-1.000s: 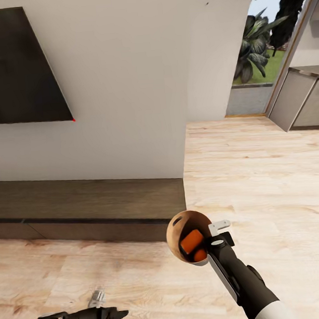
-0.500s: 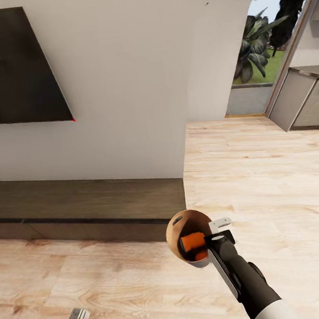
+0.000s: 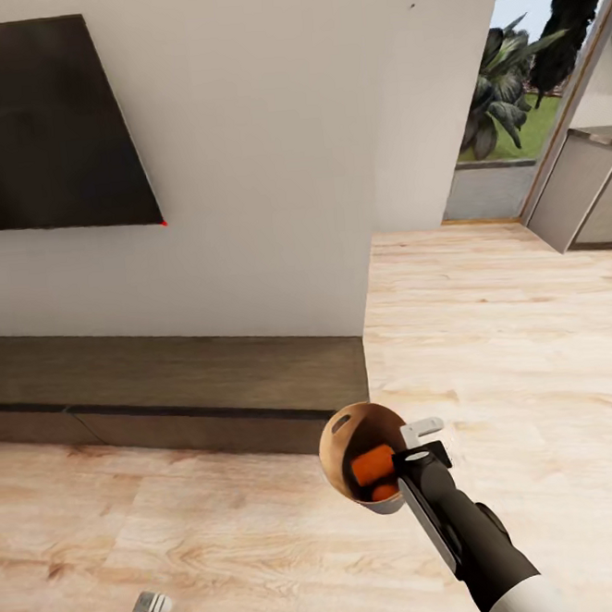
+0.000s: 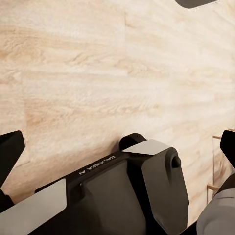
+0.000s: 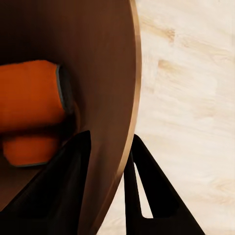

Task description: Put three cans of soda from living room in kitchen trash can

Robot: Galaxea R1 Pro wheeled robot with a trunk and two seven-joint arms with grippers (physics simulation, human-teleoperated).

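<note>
My right gripper point(image 3: 418, 441) is shut on the rim of the tash can point(image 3: 344, 444), holding it tilted above the wood floor. The bin is pale grey outside and tan-brown inside, with an oval handle hole near the rim. Two orange cans of soda point(image 3: 371, 465) lie inside it. In the right wrist view one finger point(image 5: 54, 196) is inside the tash can wall point(image 5: 105, 73) and the other outside, with a can of soda point(image 5: 29, 100) lying beyond them. My left gripper point(image 3: 150, 607) hangs low at the left, open and holding nothing.
A black TV point(image 3: 40, 125) hangs on the white wall above a long low wooden console point(image 3: 164, 383). The wall ends at a corner point(image 3: 367, 245). Beyond it, plank floor point(image 3: 503, 326) runs toward a glass opening with plants point(image 3: 510, 93) and grey cabinets point(image 3: 589, 198).
The left arm dropped lower toward the frame's bottom edge. The camera turned a little left, so the room shifted right. The cans rolled slightly inside the bin.
</note>
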